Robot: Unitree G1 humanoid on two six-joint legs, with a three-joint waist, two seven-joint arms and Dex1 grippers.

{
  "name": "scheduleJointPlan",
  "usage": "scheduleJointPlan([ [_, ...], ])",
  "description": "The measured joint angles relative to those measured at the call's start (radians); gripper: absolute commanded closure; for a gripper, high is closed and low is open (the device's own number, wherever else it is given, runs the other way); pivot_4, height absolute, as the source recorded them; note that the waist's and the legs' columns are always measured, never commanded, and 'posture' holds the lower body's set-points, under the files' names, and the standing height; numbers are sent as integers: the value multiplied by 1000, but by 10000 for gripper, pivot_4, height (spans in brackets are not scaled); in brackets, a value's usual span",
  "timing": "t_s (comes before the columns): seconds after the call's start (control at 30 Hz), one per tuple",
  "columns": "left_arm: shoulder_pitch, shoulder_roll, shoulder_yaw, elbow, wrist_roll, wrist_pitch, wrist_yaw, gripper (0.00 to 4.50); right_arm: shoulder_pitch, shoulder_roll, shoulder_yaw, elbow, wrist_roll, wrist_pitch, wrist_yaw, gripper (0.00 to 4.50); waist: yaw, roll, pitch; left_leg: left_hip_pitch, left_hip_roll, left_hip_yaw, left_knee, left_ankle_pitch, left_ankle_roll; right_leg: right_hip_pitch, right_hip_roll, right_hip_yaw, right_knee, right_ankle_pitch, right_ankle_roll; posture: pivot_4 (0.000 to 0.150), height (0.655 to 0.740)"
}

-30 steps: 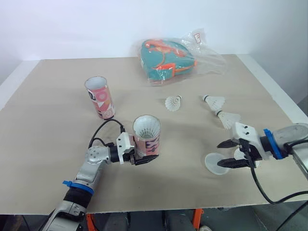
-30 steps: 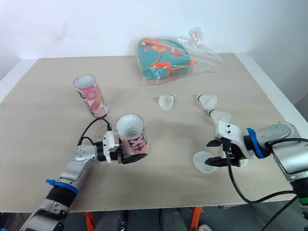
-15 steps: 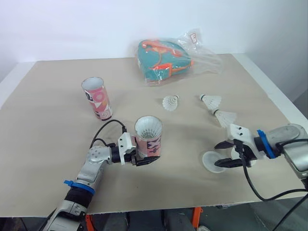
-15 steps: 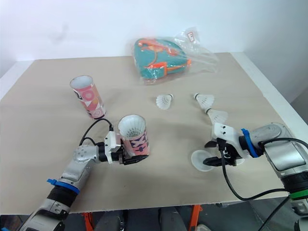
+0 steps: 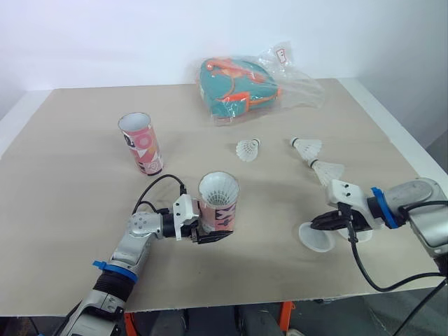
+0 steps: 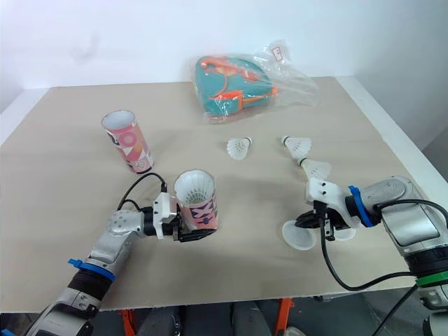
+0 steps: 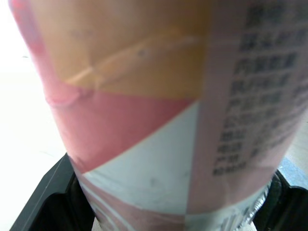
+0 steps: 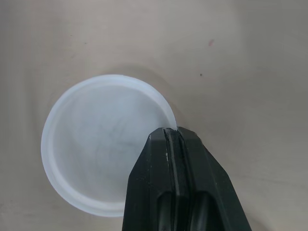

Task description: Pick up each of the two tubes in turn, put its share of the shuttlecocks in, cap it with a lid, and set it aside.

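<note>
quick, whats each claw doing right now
Left claw: closed on the tube.
Right claw: closed, pinching the rim of the lid.

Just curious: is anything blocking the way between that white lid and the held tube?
Nothing visible. Only bare table lies between the lid, pinched by the right gripper, and the tube in the left gripper; the loose shuttlecocks lie farther back.
</note>
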Motion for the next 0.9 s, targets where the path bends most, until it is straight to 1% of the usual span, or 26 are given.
scheduleJointPlan([
  [0.13,-2,0,0,2,3,-2,1,8485,3,17,-4,-131,104,98,28,44703,-1,1,0,0,0,0,0,0,0,0,0,1,0,0,0,1500,7387],
  [0.23,-2,0,0,2,5,-1,2,8485,-34,19,-36,-222,191,171,33,44703,-1,1,0,0,0,1,0,0,0,-1,0,2,0,0,1,1500,7387],
  [0.37,-7,6,-7,2,12,3,-1,8485,-164,35,-92,-366,308,240,17,44703,-1,1,0,0,0,1,0,0,0,0,0,1,0,0,1,1500,7387],
  [0.47,-32,10,-13,16,11,27,-15,8485,-343,55,-105,-400,364,270,-1,44703,-1,0,0,0,0,1,0,0,0,-1,0,1,0,1,0,1500,7387],
  [0.6,-44,11,-14,25,8,34,-27,8485,-428,84,-74,-386,363,281,-11,44703,-1,-1,0,0,1,1,-1,0,0,-2,0,1,-1,0,0,1500,7387],
  [0.63,-52,16,-11,32,5,43,-37,8485,-489,117,-27,-365,345,280,-10,44703,-2,0,0,-1,1,2,-2,0,0,-3,0,1,-1,1,-1,1500,7387],
  [0.67,-56,16,-12,35,5,45,-39,8485,-503,125,-18,-363,341,278,-10,44703,-2,0,0,-1,1,2,-2,0,0,-4,0,1,-1,1,-1,1500,7387],
  [0.73,-81,17,-15,55,7,55,-54,8485,-623,204,86,-326,275,240,1,44703,-5,1,0,0,3,4,-2,0,0,-5,1,1,0,2,-3,1500,7387],
  [0.8,-93,12,-20,64,9,60,-64,8485,-673,250,159,-293,227,199,16,44703,-3,0,0,-1,5,3,-2,0,0,-5,3,0,0,2,-4,1500,7387],
  [0.9,-96,8,-22,65,9,59,-68,8485,-698,285,213,-227,178,161,31,44703,-1,0,0,-4,5,3,-2,0,0,-7,3,1,-1,2,-3,1500,7387],
])
